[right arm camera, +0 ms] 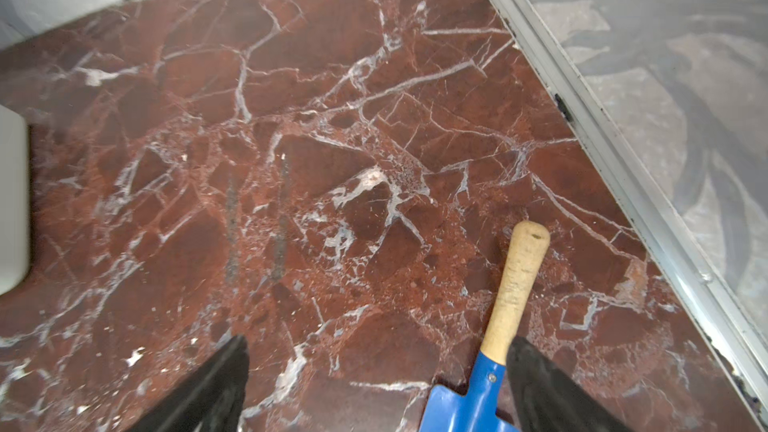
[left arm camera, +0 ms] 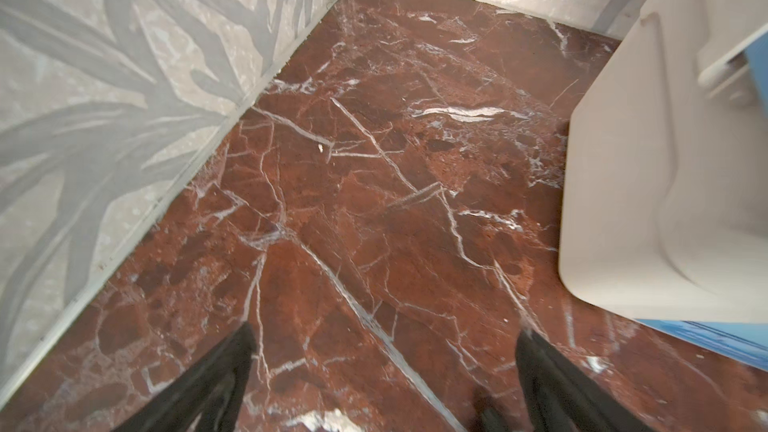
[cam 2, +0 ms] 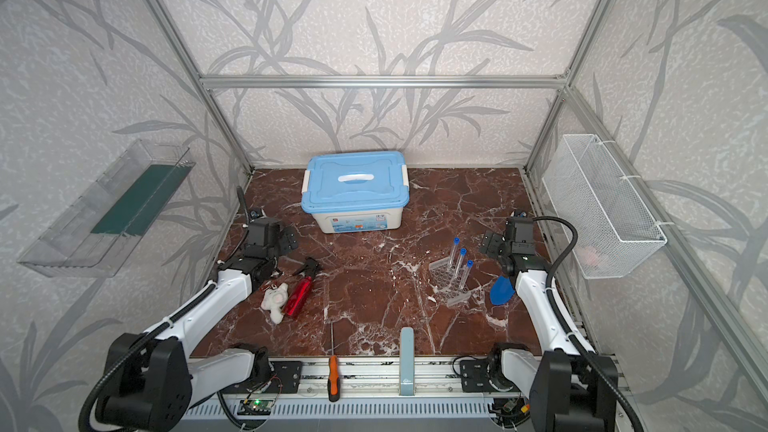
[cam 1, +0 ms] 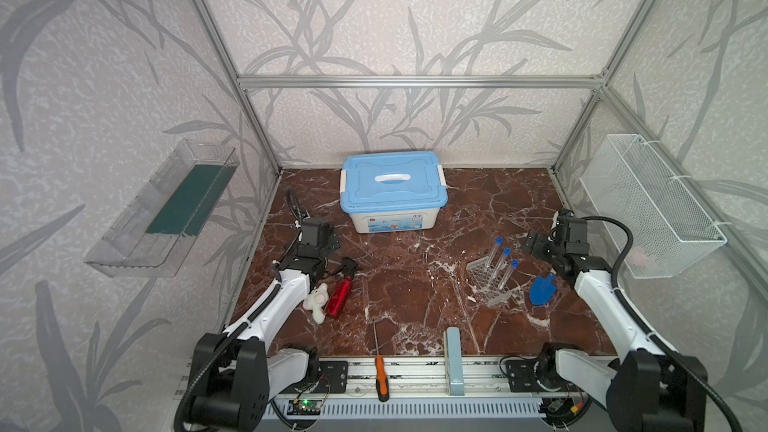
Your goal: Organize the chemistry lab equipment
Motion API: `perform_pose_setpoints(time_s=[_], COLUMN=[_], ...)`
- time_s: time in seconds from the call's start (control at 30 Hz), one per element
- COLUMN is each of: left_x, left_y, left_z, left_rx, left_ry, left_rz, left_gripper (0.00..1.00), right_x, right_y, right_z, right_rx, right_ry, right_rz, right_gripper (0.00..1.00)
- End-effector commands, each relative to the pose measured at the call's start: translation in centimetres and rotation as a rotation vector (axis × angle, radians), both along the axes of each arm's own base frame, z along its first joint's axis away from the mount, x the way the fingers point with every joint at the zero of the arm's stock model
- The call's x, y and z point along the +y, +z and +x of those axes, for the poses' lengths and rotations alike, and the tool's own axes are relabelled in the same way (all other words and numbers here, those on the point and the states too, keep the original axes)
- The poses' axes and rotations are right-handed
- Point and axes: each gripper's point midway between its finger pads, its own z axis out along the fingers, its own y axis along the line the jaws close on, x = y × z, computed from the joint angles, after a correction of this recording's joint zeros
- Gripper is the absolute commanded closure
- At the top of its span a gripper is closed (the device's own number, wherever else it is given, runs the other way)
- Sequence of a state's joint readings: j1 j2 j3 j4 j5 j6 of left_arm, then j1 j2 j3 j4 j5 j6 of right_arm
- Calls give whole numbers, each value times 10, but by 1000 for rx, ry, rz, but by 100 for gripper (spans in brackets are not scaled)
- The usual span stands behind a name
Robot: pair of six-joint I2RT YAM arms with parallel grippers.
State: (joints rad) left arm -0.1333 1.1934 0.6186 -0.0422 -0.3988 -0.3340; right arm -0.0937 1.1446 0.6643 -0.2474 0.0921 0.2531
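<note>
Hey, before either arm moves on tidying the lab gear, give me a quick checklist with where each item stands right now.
1. Left gripper open, empty: ok.
2. Right gripper open, empty: ok.
3. Three long clear blue-capped tubes seated in the clear holed rack: ok, though leaning.
4. Blue lid off the white storage box: not ok, it is on.
5. Blue-bladed wooden-handled trowel clear of the right gripper: not ok, its handle lies right beside it.

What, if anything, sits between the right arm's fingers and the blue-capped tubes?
Nothing visible: only tabletop separates the right fingers from the tubes in their rack. The blue trowel lies aside, nearer the camera.
</note>
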Motion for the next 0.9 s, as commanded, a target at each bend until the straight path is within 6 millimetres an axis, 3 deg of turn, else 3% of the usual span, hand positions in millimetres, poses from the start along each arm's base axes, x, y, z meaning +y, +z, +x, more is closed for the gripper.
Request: perform_pose_setpoints(time_s=[0.0, 0.2, 0.37, 0.5, 0.77, 0.87], left_x=[11, 19, 27, 23, 18, 12], left_y=[20, 2, -15, -29, -33, -34], left_z=[21, 42, 55, 58, 45, 52], left_rx=[-113, -143, -159, -159, -286, -270], left_ry=[-15, -31, -56, -105, -153, -191], left_rz=[145, 168, 185, 144, 117, 118], left_gripper=[1, 1, 1, 1, 1, 1], right_x=[1, -3, 12, 27, 41, 56], right_y=[-6, -27, -24, -16, -16, -15], right_z=[20, 37, 60, 72, 77, 75], right_rx=[-88, -189, -239, -320, -360, -384], right_ry=[45, 87, 174, 238, 293, 349], right_rz=[-31, -112, -72, -46, -91, -144], right_gripper=[1, 0, 0, 0, 1, 1])
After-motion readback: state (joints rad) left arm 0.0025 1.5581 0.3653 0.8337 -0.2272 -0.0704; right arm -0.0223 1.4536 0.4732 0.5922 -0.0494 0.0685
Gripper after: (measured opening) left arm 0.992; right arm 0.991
